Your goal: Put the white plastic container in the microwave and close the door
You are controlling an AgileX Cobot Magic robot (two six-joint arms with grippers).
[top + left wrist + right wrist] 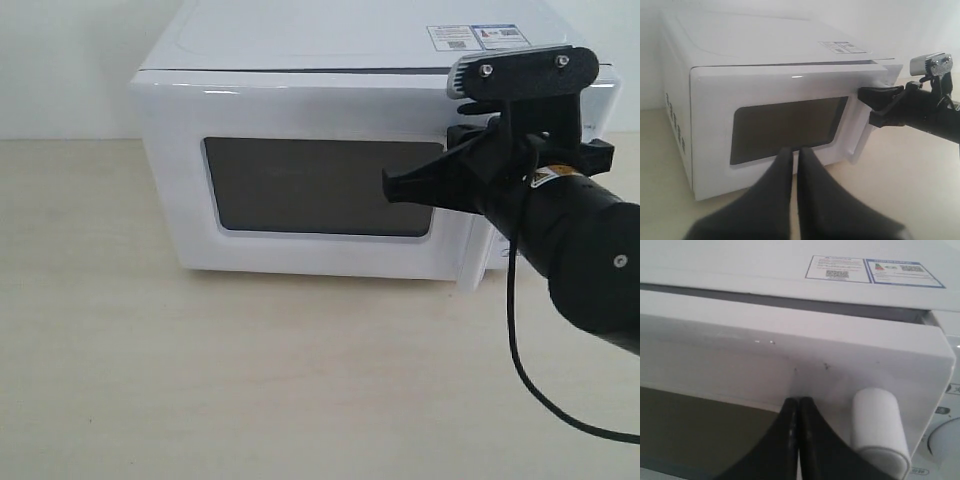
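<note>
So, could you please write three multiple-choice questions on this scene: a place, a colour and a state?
1. Where are the tips of the right gripper? A) on top of the microwave B) against the door, beside its handle C) around the handle
2. What colour is the microwave's casing? A) white B) black C) red
3. How are the right gripper's jaws? A) wide open B) clamped on the handle C) shut
Answers: 1 B, the tips meet the door next to the handle; 2 A, the casing is white; 3 C, the fingers lie together.
</note>
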